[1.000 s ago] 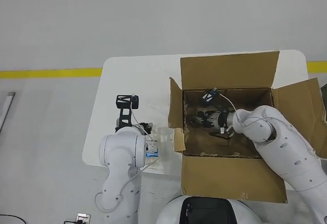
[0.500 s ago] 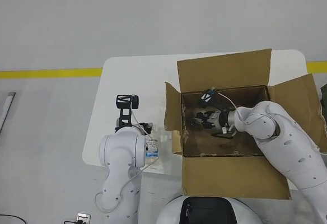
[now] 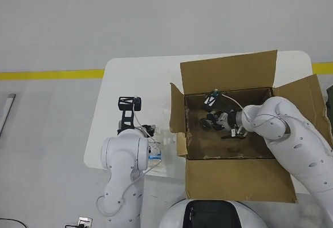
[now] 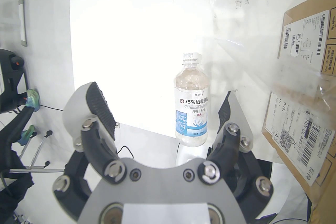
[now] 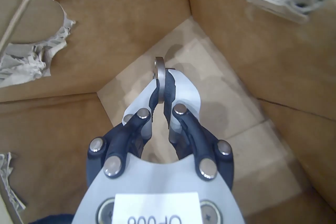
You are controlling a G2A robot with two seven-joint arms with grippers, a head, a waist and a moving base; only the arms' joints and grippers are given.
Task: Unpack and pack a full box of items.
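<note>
Brown cardboard box (image 3: 229, 71), flaps open, on the white worktop (image 3: 132, 85). Right pincer (image 5: 161, 89) down inside the box, clamped on a small round metal disc (image 5: 159, 72) near a bottom corner. Left pincer (image 4: 160, 93) spread wide apart, holding nothing, above the worktop. Clear bottle (image 4: 191, 109) with a label lying on its side just ahead of it, beside the box.

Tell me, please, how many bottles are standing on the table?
0: the clear bottle lies on its side near the table's edge, ahead of the open left gripper, beside the cardboard box. Others could be hidden from these views.
</note>
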